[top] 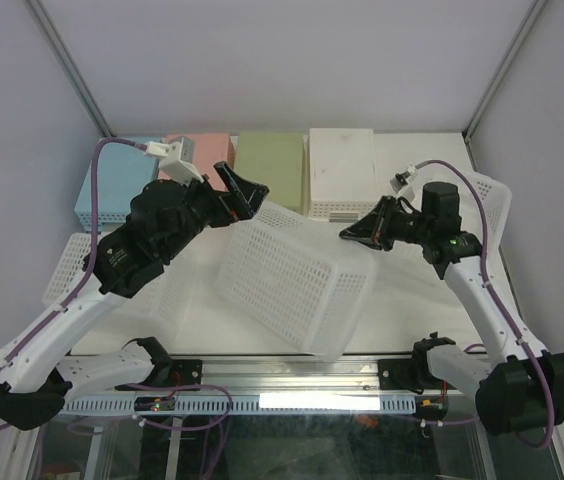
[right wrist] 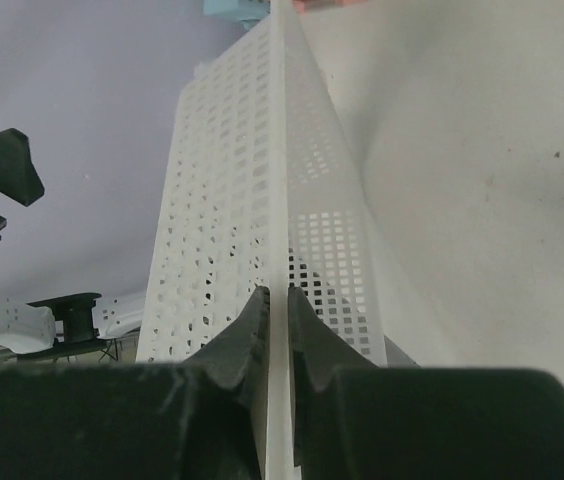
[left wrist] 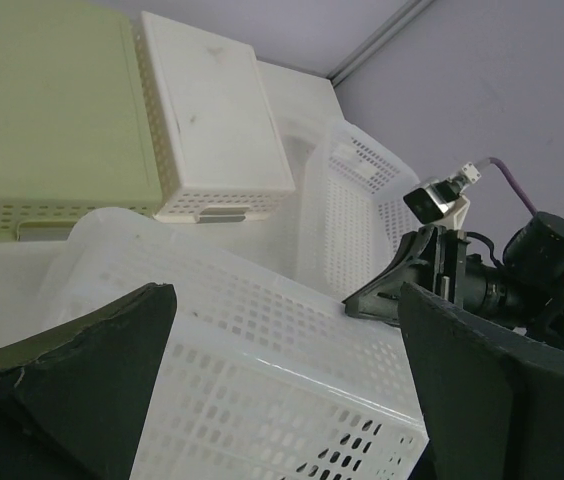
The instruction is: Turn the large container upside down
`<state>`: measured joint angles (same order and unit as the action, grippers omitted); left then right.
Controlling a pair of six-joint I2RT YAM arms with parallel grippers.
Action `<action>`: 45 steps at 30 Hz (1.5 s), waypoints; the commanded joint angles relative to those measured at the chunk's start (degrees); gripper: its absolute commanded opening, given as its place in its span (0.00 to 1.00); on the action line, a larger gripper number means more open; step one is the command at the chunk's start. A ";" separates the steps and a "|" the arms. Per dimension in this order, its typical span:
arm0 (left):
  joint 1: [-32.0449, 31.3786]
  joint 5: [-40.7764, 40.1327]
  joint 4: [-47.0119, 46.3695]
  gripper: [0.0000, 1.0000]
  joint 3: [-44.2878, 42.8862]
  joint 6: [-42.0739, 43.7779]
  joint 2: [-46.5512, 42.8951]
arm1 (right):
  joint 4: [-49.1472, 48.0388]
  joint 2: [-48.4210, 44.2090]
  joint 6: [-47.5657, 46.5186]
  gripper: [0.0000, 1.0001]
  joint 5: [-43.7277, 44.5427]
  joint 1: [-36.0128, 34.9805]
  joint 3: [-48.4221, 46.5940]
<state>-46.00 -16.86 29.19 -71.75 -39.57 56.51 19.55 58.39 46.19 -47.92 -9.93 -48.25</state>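
The right hand (right wrist: 277, 300) pinches the rim of the tilted large container (top: 292, 275).

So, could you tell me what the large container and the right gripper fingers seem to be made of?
The large container: probably thin moulded plastic, translucent white and faintly glossy, judging by its uniform slotted grid walls. The right gripper fingers: matte black, slightly rough surface; likely plastic, though uncertain.

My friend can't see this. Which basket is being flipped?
Look at the middle of the table. The big white basket there is tipped up, its rim pinched by the right gripper. The left basket and right basket are not gripped.
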 commanded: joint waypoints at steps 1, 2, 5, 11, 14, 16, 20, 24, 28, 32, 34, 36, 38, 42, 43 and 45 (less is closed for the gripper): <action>0.64 -0.46 -1.40 0.99 -0.35 0.37 1.08 | -1.09 2.60 -4.28 0.00 -5.45 0.19 -0.18; 0.63 -0.38 -1.40 0.99 -0.28 0.38 1.21 | 0.01 3.34 -5.51 0.00 -4.75 0.26 -0.34; 0.58 -0.28 -1.48 0.99 0.06 0.37 1.41 | 1.29 5.01 -8.41 0.00 -2.08 0.26 -0.24; 0.62 -0.08 -1.76 0.99 0.88 0.03 1.32 | 3.97 10.77 -15.53 0.00 -0.81 0.26 -0.96; 0.58 -0.01 -1.77 0.99 1.31 -0.06 1.24 | 4.77 13.26 -18.12 0.00 2.13 0.22 -1.16; 0.62 0.00 -1.83 0.99 1.66 -0.20 1.19 | 4.91 14.86 -18.82 0.00 4.53 0.27 -1.18; 0.62 0.16 -1.94 0.99 2.04 -0.41 1.36 | 4.90 17.36 -19.58 0.07 8.82 0.18 -1.41; 0.62 0.25 -2.01 0.99 2.14 -0.42 1.81 | 5.82 18.24 -20.12 0.26 13.65 -0.20 -2.38; 0.59 0.41 -2.20 0.99 2.14 -0.33 2.42 | 9.31 17.27 -21.62 0.50 20.93 -0.53 -4.35; 0.62 0.75 -2.47 0.99 2.22 -0.25 3.19 | 12.23 13.75 -22.02 0.55 26.26 -0.55 -5.89; 0.63 0.86 -2.58 0.99 2.37 -0.09 3.70 | 13.21 10.77 -21.70 0.57 27.76 -0.54 -6.12; 0.58 0.95 -2.58 0.99 2.62 0.48 4.47 | 14.39 7.52 -21.24 0.59 29.12 -0.54 -5.94; 0.80 1.27 -2.08 0.99 2.76 1.13 6.08 | 15.79 3.99 -20.35 0.62 29.65 -0.53 -5.10; 3.70 7.00 -0.42 0.99 2.75 0.64 12.28 | 18.91 -3.47 -16.74 0.64 28.59 -0.61 -1.22; 4.73 8.63 0.01 0.99 2.73 0.30 13.96 | 19.15 -5.58 -15.45 0.64 27.87 -0.78 0.25; 6.22 11.00 0.00 0.99 3.02 0.31 16.40 | 19.17 -9.56 -12.61 0.65 25.92 -1.18 3.25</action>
<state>-42.52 -12.03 29.19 -69.38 -39.64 68.62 36.29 55.02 28.16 -20.36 -10.37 -49.45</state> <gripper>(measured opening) 0.990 0.644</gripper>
